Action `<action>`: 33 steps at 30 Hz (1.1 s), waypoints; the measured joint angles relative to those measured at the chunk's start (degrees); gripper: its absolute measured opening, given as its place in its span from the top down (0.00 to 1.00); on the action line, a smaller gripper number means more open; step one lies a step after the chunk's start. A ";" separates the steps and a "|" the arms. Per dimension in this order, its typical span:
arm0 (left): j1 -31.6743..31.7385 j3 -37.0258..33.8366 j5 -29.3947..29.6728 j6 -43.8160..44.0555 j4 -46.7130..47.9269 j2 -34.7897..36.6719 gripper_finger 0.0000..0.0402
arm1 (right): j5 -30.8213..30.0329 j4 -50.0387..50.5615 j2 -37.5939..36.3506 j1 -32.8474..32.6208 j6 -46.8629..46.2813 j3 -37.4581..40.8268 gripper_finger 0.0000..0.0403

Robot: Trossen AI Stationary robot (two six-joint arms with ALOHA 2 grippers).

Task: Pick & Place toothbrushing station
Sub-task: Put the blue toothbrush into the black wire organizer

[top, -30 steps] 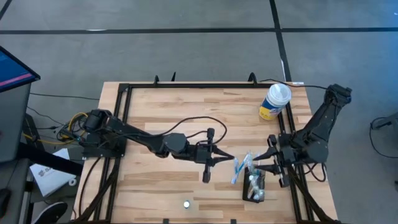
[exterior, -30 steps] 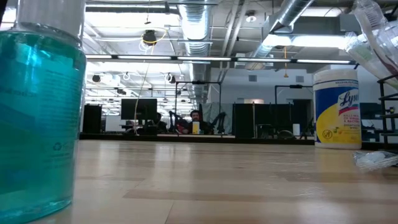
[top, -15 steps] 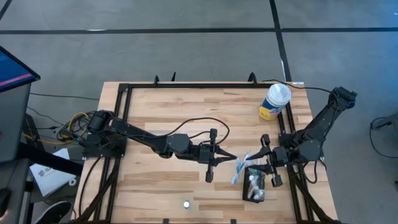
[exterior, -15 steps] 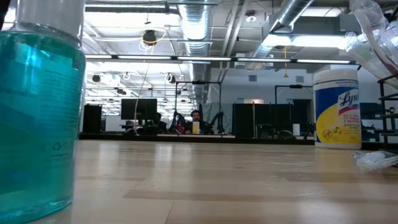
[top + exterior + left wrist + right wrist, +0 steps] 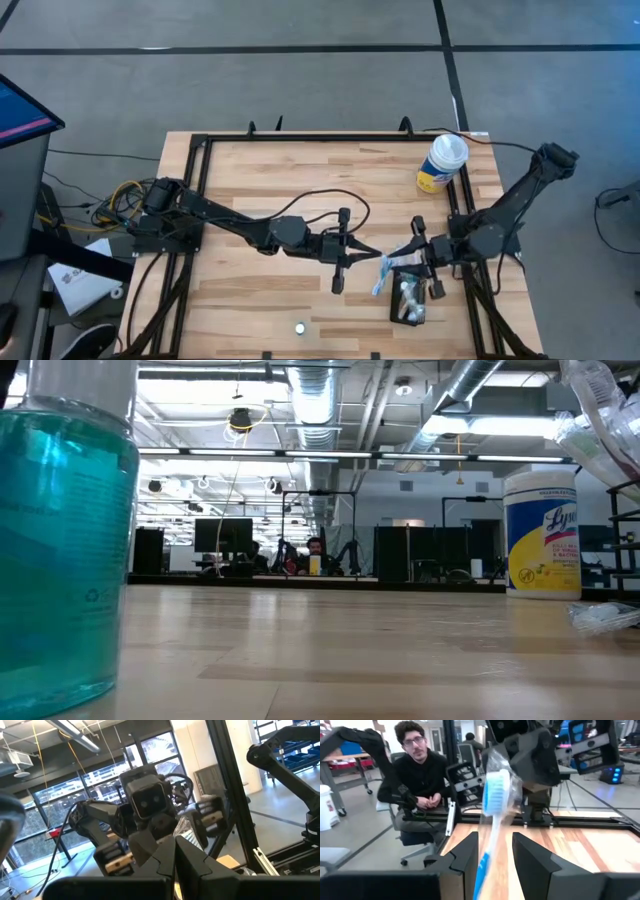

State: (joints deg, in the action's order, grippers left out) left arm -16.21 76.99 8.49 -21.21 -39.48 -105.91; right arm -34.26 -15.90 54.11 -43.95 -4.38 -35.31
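Observation:
A blue toothbrush in a clear wrapper (image 5: 384,272) stands tilted, head up, just left of the black caddy (image 5: 408,303). The caddy rests on the table near the front right and holds small white items. My left gripper (image 5: 372,253) reaches in from the table's left and is shut on the wrapper. My right gripper (image 5: 408,258) comes from the right and is open. In the right wrist view its fingers (image 5: 466,851) stand on either side of the toothbrush (image 5: 495,790) without touching it. Other wrapped things in the caddy show high up in the low view (image 5: 597,420). My left gripper holds the toothbrush's clear wrapper (image 5: 516,775) near the brush head, pinched between its shut fingers (image 5: 175,855). The fingers come level from the table's left. The exact spot is hidden by the wrapper and the fingers. The toothbrush stands tilted with its head up.
A yellow-and-blue wipes canister with a white lid (image 5: 443,163) stands at the far right, also in the low view (image 5: 543,532). A teal bottle (image 5: 60,550) stands at the near edge. Black frame rails (image 5: 200,200) border the table. A person (image 5: 415,770) sits beyond it.
My right gripper has gone toward the table's left, up to the toothbrush, so that its open fingers now stand on either side of it. My left gripper has gone a little toward the table's right. The toothbrush and the caddy have stayed where they were.

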 joint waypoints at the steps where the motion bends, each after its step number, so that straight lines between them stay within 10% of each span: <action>1: 0.00 0.00 -0.02 0.00 -0.06 0.00 1.00 | 0.00 -0.32 0.68 0.28 -0.06 0.00 0.73; 23: -0.11 0.00 -0.02 0.02 0.53 0.00 1.00 | 4.44 -6.38 5.67 6.27 0.50 0.00 0.73; 33: -0.11 0.00 -0.03 0.02 0.96 0.00 1.00 | 7.39 -6.61 5.83 6.39 4.13 0.00 0.98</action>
State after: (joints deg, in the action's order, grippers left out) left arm -16.32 76.99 8.46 -21.19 -38.52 -105.91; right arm -26.87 -22.50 59.94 -37.56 -0.25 -35.31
